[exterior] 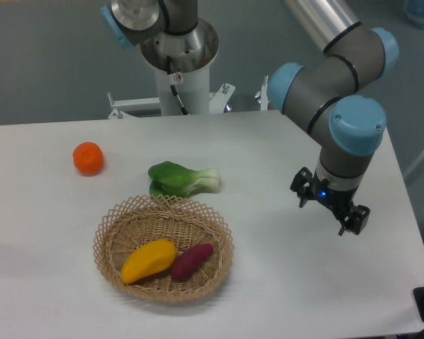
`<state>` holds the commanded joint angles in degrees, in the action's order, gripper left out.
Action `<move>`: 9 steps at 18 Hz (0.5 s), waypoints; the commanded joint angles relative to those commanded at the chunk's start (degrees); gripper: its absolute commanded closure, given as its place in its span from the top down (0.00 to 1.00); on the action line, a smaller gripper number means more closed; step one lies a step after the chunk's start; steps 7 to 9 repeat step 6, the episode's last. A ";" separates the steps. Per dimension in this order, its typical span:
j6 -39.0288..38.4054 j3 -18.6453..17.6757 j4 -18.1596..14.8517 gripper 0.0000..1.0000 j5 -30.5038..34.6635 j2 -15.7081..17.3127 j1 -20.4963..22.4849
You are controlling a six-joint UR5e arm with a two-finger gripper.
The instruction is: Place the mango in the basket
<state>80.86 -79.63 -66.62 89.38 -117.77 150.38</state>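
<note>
Since the mango [149, 260] is already lying inside the basket [162, 248], touching the sweet potato [192, 260] on its right, the placing is looking finished, which is likely why nothing is sitting in the gripper [330, 206]; it is hanging well to the right of the basket, fingers apart and empty. Just beyond the basket's far rim the bok choy [183, 178] is resting, and farther off to the left the tangerine [88, 158] is sitting alone.
</note>
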 joint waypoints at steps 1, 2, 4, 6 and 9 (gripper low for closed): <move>0.00 0.00 0.09 1.00 0.09 0.00 -0.09; 0.00 -0.09 0.09 1.00 0.09 0.09 -0.09; -0.09 -0.18 0.18 1.00 0.09 0.09 -0.09; 0.00 -0.18 0.26 1.00 0.17 0.09 -0.09; 0.00 -0.18 0.26 1.00 0.17 0.09 -0.09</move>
